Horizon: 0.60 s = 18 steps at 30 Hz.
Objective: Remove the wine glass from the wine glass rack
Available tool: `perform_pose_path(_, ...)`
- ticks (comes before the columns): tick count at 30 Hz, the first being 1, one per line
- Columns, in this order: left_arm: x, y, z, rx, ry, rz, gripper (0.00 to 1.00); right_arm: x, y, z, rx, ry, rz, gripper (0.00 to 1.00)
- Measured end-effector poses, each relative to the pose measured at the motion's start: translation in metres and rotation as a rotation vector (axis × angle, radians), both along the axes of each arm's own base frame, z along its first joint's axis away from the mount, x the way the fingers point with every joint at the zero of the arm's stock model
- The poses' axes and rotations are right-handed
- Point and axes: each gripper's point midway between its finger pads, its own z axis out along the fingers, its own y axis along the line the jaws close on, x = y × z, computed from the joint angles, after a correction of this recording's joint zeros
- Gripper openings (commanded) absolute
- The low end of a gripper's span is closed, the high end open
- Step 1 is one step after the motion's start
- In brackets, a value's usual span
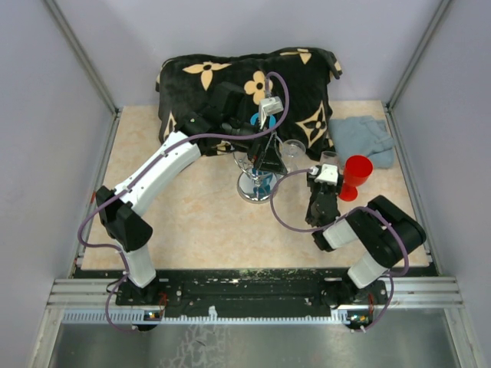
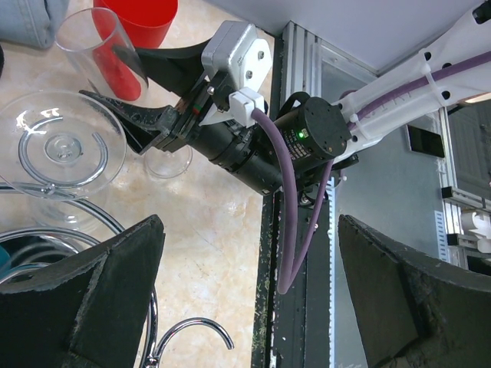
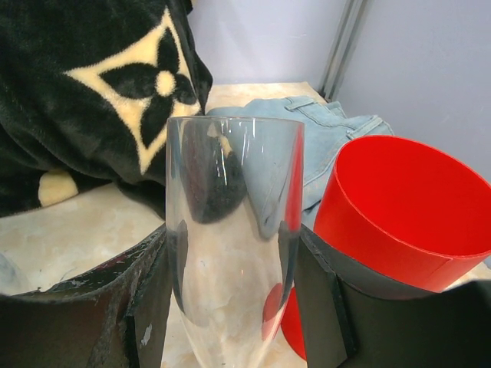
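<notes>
Right fingers (image 3: 146,307) pinch the wine glass (image 3: 234,230) between them — likely to stand it by the red cup (image 3: 399,207) — while left fingers (image 2: 84,299) hang spread over the wine glass rack (image 1: 249,192).

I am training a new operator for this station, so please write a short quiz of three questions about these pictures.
1. True or false: the left end effector is shut on the wine glass rack.
2. What stands right beside the tall clear glass that is between the fingers of the right end effector? A) a red cup B) a green bottle C) a white plate
3. Short answer: what lies at the back of the table?

Key:
1. False. Its fingers are wide apart, over the rack.
2. A.
3. A black blanket with cream flowers.
</notes>
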Motion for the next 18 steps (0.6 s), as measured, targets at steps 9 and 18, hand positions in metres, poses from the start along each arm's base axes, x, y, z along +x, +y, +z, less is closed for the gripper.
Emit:
perform_pose_path(9, 0.000, 0.000, 0.000, -0.001, 0.001, -0.001, 0.99, -0.004, -0.002, 0.018, 0.025, -0.046, -0.003, 0.00)
perform_pose_path(18, -0.002, 0.000, 0.002, -0.007, 0.007, -0.009, 0.99, -0.026, -0.011, 0.087, 0.161, -0.204, 0.020, 0.00)
